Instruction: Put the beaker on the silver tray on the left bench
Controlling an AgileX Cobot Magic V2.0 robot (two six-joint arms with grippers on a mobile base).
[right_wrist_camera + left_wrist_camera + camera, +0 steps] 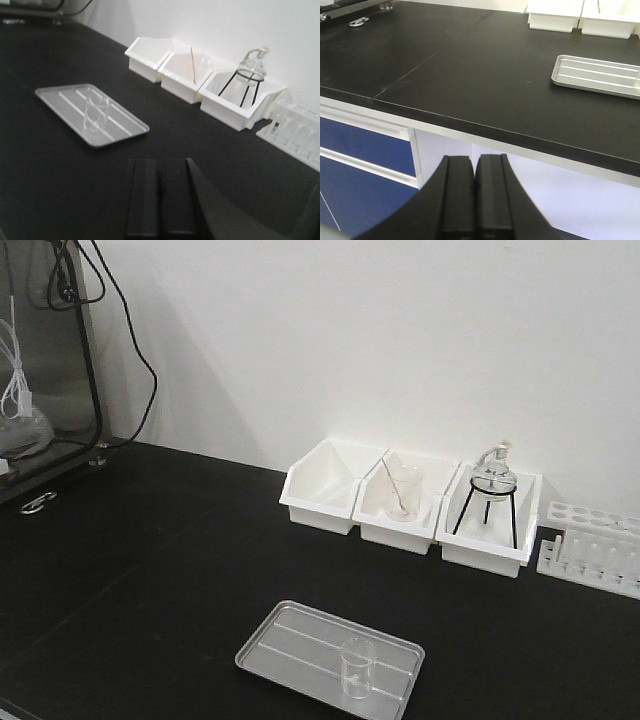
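Observation:
The small clear beaker (358, 668) stands upright on the silver tray (290, 642), towards its right end, on the black bench (150, 560). In the right wrist view the beaker (96, 114) stands on the tray (60, 100). The left wrist view shows the tray (590, 75) at the right; the beaker is cut off there. My left gripper (475, 162) is shut and empty, held higher than and in front of the bench edge. My right gripper (160, 167) is shut and empty over the worktop, a good way short of the tray.
Three white bins (400, 505) stand by the wall: one empty, one with a beaker and stirring rod (402, 492), one with a round flask on a black tripod (492, 490). A white test tube rack (590, 548) is at the right. A cabinet with cables (50, 360) stands at the left.

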